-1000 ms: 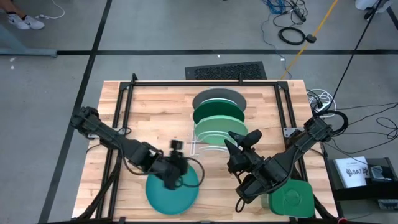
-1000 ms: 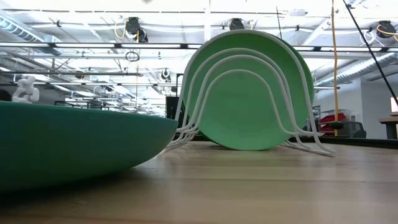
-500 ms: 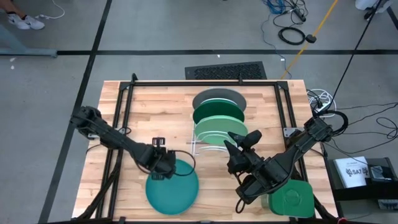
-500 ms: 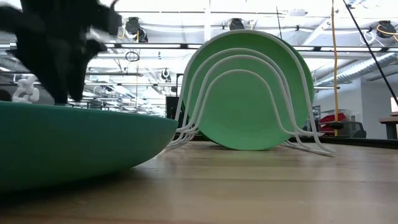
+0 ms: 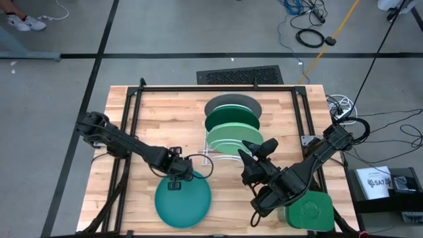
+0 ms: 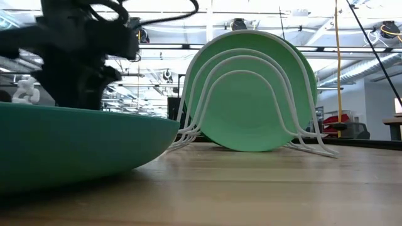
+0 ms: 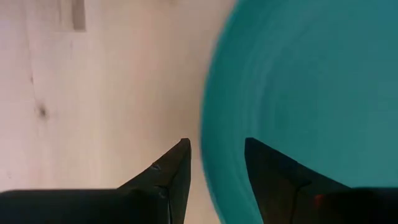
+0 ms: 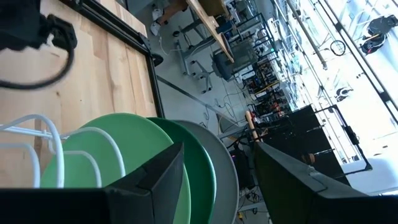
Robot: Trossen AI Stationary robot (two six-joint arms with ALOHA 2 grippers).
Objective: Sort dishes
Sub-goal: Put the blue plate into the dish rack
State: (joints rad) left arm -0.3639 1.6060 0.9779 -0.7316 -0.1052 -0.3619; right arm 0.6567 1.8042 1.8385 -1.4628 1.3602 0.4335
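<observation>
A teal plate (image 5: 183, 199) lies flat on the table near the front edge; its rim fills the left of the low view (image 6: 75, 144). My left gripper (image 5: 176, 177) is open and points down at the plate's far rim (image 7: 208, 143), with one finger (image 7: 177, 165) over the wood and the other (image 7: 267, 171) over the plate. I cannot tell if they touch it. The grey (image 5: 231, 102), dark green (image 5: 231, 119) and light green (image 5: 230, 137) plates stand on edge in the white wire rack (image 5: 210, 153). My right gripper (image 5: 254, 153) is open and empty beside the rack.
A green square lidded container (image 5: 309, 213) sits at the table's near right corner, under my right arm. A black frame (image 5: 132, 99) runs along the table's far and side edges. Bare wood lies left of the rack and between rack and teal plate.
My left gripper has moved a little toward the table's left edge and come down to the teal plate's far rim, now showing in the low view. The plate has stayed where it was.
</observation>
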